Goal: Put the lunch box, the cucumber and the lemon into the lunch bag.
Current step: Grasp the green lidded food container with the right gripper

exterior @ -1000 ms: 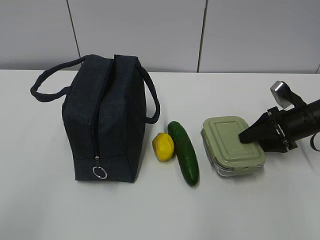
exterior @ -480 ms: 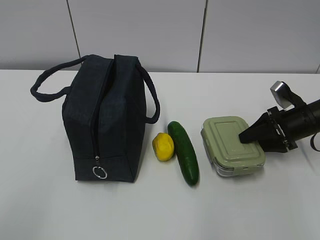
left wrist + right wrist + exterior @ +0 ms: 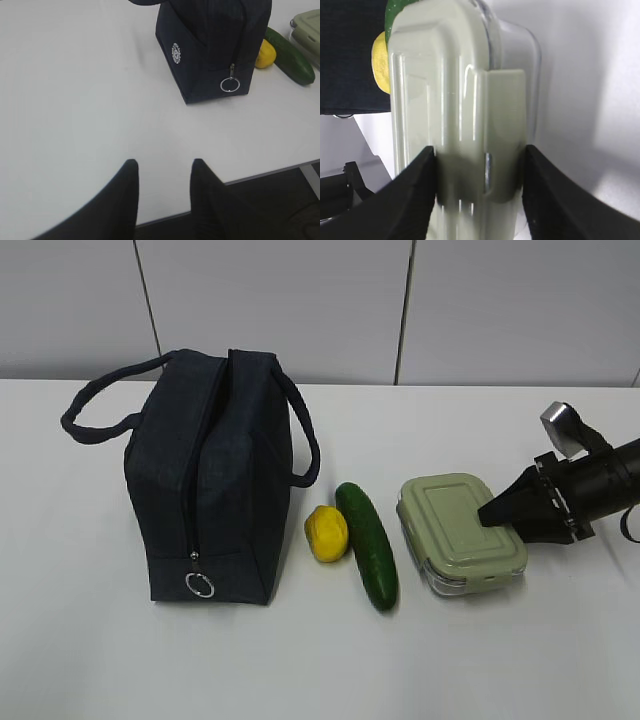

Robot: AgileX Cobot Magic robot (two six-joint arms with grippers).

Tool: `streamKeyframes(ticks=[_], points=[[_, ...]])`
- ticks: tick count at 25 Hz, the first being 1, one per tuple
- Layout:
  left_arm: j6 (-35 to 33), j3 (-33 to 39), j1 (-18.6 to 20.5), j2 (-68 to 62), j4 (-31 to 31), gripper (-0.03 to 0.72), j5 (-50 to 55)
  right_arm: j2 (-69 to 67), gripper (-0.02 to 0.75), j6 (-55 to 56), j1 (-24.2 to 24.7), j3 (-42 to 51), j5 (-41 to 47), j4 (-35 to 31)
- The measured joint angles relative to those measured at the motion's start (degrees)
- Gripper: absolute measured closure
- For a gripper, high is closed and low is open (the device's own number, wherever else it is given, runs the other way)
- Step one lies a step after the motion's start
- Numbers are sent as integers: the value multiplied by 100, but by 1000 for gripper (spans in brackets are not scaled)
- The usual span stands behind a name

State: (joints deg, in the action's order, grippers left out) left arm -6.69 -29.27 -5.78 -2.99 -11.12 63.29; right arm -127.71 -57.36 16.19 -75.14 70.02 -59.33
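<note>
You are on the first step: picking up the lunch box (image 3: 462, 530). Your right gripper (image 3: 490, 513) has come in from the side at the box's right end. Its two black fingers (image 3: 415, 190) pinch the edge of the box and look to be touching it, so it has a narrow hold on that end. The box looks to be resting on the table (image 3: 520, 660). Squeeze firmly before you lift, because you hold only one end and the far end may tip down. Lift slowly and keep it flat. Your left gripper (image 3: 162, 167) is near the table's front edge, well apart from everything, partly open and holding nothing.

The lunch bag (image 3: 215, 480) is the biggest thing. It is dark blue and boxy, and it stands on the left with two loop handles. Its zipper (image 3: 205, 430) looks open to me, with the silver ring (image 3: 200, 585) low on the front. I think the bag needn't be unzipped before the box can go in.

The lunch box is clear with a soft green lid, and it sits on the right.

The cucumber (image 3: 367, 545) is long and dark green. It lies between the box and the lemon.

The lemon (image 3: 326, 533) is small and yellow. It touches the cucumber and sits just beside the bag.
</note>
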Motion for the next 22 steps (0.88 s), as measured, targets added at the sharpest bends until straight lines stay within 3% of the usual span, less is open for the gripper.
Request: streamKeyframes(ticks=[22], points=[[0,0,0,0,0,452,0,0,356,175,0,0,0,0]])
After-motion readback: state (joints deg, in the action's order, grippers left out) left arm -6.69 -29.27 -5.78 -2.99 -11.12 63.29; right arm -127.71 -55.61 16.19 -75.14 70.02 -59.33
